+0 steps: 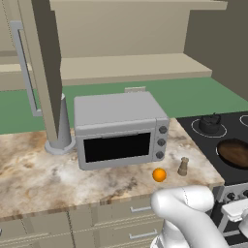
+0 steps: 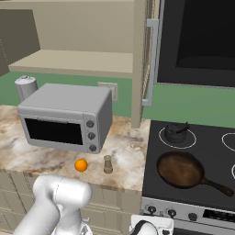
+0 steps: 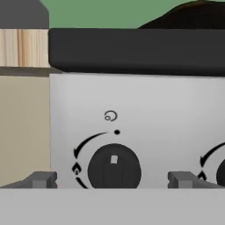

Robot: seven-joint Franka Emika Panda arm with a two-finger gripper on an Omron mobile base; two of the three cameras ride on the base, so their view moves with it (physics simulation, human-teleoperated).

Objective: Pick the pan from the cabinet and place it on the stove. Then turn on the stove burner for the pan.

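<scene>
The dark pan (image 2: 181, 170) (image 1: 235, 152) lies flat on the black glass stove (image 2: 202, 137), near its front left, with its long handle (image 2: 215, 186) pointing to the front right. The stove burner ring is hidden under the pan. In the hand view my gripper (image 3: 112, 180) is open. Its fingertips (image 3: 41, 179) stand on either side of a round dark knob (image 3: 114, 169) on the silver front panel (image 3: 145, 105), without touching it. My hand (image 2: 151, 227) sits low in front of that panel. The beige cabinet (image 2: 73, 62) stands open, its door (image 1: 41, 63) swung outward.
A small dark lidded pot (image 2: 176, 132) sits on a white ring behind the pan. A grey microwave (image 2: 64, 119), an orange (image 2: 81, 165), a small shaker (image 2: 108, 164) and a grey canister (image 1: 60, 126) are on the marble counter. Another knob (image 3: 219, 171) shows further right.
</scene>
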